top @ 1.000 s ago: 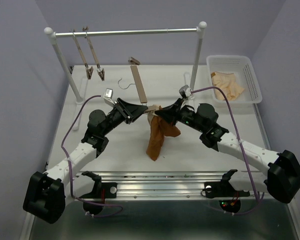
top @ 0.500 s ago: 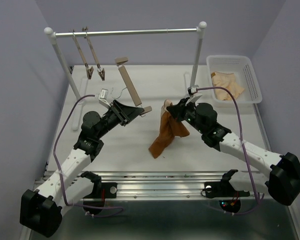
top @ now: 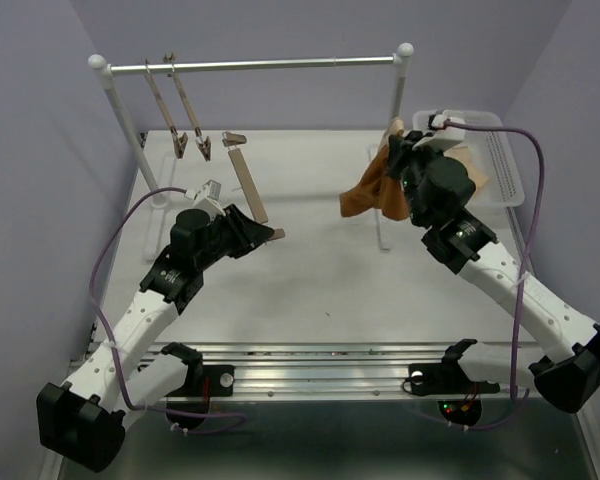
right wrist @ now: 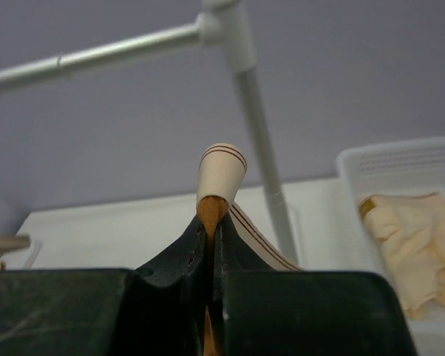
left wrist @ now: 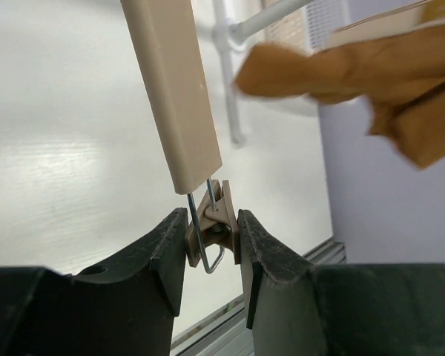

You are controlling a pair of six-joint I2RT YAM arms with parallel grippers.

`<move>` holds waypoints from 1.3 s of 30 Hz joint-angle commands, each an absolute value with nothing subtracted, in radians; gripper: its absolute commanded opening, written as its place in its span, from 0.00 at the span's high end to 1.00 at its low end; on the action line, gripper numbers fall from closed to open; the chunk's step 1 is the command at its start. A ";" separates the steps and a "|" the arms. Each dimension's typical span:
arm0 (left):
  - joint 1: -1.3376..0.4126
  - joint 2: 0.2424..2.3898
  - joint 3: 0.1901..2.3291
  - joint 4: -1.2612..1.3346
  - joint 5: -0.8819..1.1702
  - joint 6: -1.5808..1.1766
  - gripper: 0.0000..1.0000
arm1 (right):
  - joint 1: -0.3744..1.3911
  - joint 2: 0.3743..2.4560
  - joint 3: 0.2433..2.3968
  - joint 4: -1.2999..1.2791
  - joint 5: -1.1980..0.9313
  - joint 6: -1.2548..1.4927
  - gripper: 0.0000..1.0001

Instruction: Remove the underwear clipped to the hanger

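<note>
At the back of the table (top: 310, 300): a white rack (top: 118, 110) with a metal rail (top: 270, 65) across the top. On this rail, at its left end, two other wooden hangers (top: 178, 112), side by side.

Close against the right post (top: 392, 100) of the rack, holding the underwear (top: 365, 197) up with the right gripper (top: 397, 142). Pressed fully together there, with an edge of the orange cloth pinched between the fingers (right wrist: 184, 248). From this grip, hanging limp to the left and down, across the front of the post, above the table. Free of both clips and well apart from the hanger (top: 248, 185).

With the left gripper (top: 272, 235), pinching the clip (left wrist: 213, 226) at the near end of the hanger. Narrow, squeezing this clip from both sides. Lifted and tilted, with the far end of the bar toward the rack.

Behind the right gripper, at the far right corner of the table: a white basket (top: 505, 150) with slotted walls. Inside it, a crumpled peach cloth (right wrist: 404, 230). In the top view, partly hidden behind the right arm; from the right wrist, seen clearly.
</note>
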State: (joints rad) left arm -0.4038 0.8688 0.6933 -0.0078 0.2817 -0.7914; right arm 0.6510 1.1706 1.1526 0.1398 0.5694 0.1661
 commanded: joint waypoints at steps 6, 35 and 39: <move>-0.414 0.919 0.779 -0.193 0.190 -0.612 1.00 | 0.384 1.215 1.411 0.153 0.804 -0.113 0.99; -0.592 1.133 1.242 -0.468 -0.156 -0.450 1.00 | -0.006 1.807 1.720 0.078 0.419 -0.026 0.00; -0.606 1.199 1.348 -0.503 -0.189 -0.414 1.00 | -0.006 1.737 1.646 0.064 0.426 0.024 0.00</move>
State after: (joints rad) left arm -0.5930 1.1690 1.2324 -0.4915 -0.1192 -0.4767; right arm -0.0032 1.8545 1.6794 0.0475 0.4137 -0.0475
